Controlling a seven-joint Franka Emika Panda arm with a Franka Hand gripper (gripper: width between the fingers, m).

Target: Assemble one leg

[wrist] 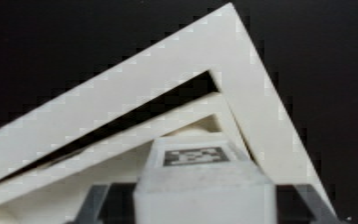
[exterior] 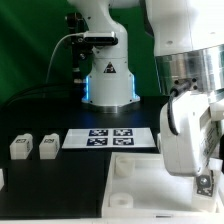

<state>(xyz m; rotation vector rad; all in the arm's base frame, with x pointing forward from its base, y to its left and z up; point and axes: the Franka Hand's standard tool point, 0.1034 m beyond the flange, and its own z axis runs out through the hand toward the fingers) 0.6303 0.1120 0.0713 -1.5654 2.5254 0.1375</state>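
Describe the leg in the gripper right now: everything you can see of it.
The leg looks like a small white plastic block, shown in both views. Its visible upper face carries a black-and-white square tag. It sits between the gripper fingers, which seem to flank its sides, though the contact itself is blurred. Behind it lies the white tabletop, seen corner-on; whether the leg touches it cannot be told. In the exterior view the leg is visible below the gripper at the lower right.

The arm's white base stands at the back of the exterior view, its links arching overhead and down the exterior view's right. The tool [exterior: 203, 182] hangs low there, its fingers partly open in the wrist view.
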